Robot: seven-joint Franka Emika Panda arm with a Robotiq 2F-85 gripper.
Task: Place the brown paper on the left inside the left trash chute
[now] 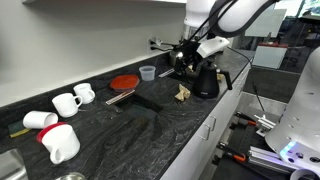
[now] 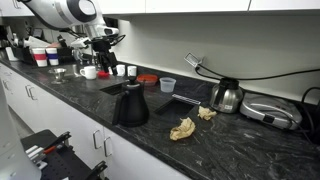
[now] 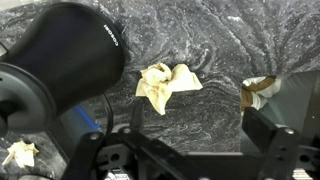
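Observation:
Two crumpled brown papers lie on the dark marble counter in an exterior view, one nearer the front edge (image 2: 182, 128) and one behind it (image 2: 206, 113). One paper shows in an exterior view (image 1: 183, 93) beside the black kettle (image 1: 205, 80). In the wrist view one paper (image 3: 165, 85) lies ahead of my gripper (image 3: 195, 140), and another (image 3: 260, 92) sits at the right by a finger. The gripper is open and empty, above the counter (image 1: 197, 50) (image 2: 103, 45). Dark rectangular chute openings sit in the counter (image 2: 115, 87) (image 2: 185, 100).
The black kettle (image 2: 130, 105) (image 3: 70, 50) stands close to the papers. A silver kettle (image 2: 225, 97), a clear cup (image 2: 168, 85) and a red plate (image 1: 123, 82) are on the counter. White mugs (image 1: 68, 102) stand further along. Another paper scrap (image 3: 20, 155) lies near the kettle.

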